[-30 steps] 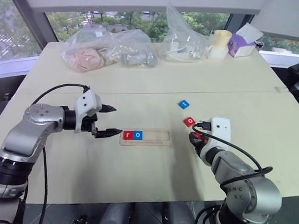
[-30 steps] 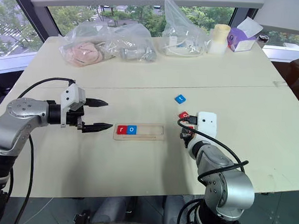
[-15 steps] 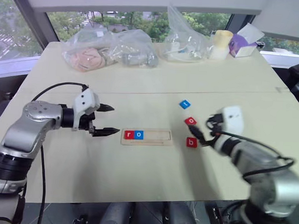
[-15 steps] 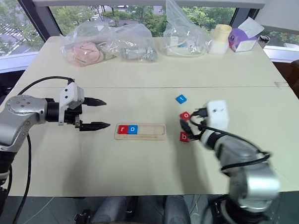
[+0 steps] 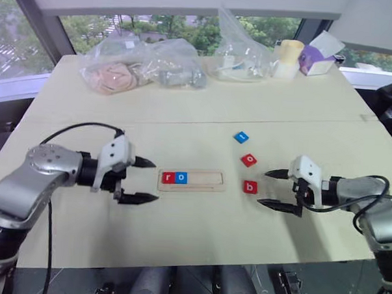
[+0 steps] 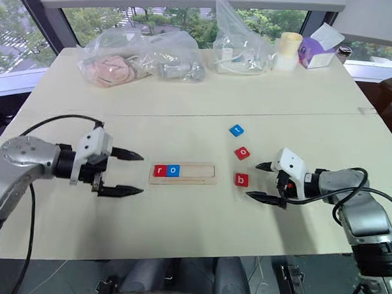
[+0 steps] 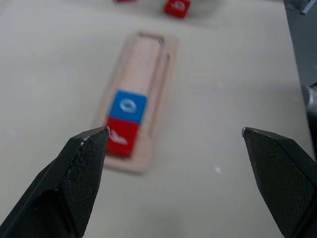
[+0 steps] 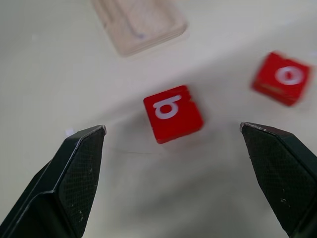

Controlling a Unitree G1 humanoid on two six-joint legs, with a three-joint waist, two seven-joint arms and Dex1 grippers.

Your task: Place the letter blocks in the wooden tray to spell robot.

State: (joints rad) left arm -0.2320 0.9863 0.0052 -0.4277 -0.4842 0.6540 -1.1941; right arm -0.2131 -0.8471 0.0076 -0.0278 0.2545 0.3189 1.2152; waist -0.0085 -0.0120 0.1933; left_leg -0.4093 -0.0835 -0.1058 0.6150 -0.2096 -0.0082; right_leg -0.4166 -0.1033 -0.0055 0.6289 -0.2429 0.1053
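Note:
The wooden tray (image 5: pixel 207 181) lies mid-table with a red "r" block (image 5: pixel 168 178) and a blue "o" block (image 5: pixel 181 178) at its left end. To its right, loose on the table, are a red "b" block (image 5: pixel 250 186), a red "o" block (image 5: pixel 249 160) and, farther back, a blue block (image 5: pixel 241 137). My left gripper (image 5: pixel 155 180) stands open just left of the tray, pointing at it. On the other side, my right gripper (image 5: pixel 262 188) is open just right of the "b" block (image 8: pixel 173 113) with nothing in it.
Clear plastic bags (image 5: pixel 141 65) with soft items lie along the far side, with another bag (image 5: pixel 242 54), a pale cup (image 5: pixel 288 58) and a purple box (image 5: pixel 317 58) at the far right. The table's near edge runs well below both grippers.
My right gripper has opened, left the red "b" block on the table and swung out to the right, now pointing slantwise down at it. The left gripper has moved slightly towards the table's near edge.

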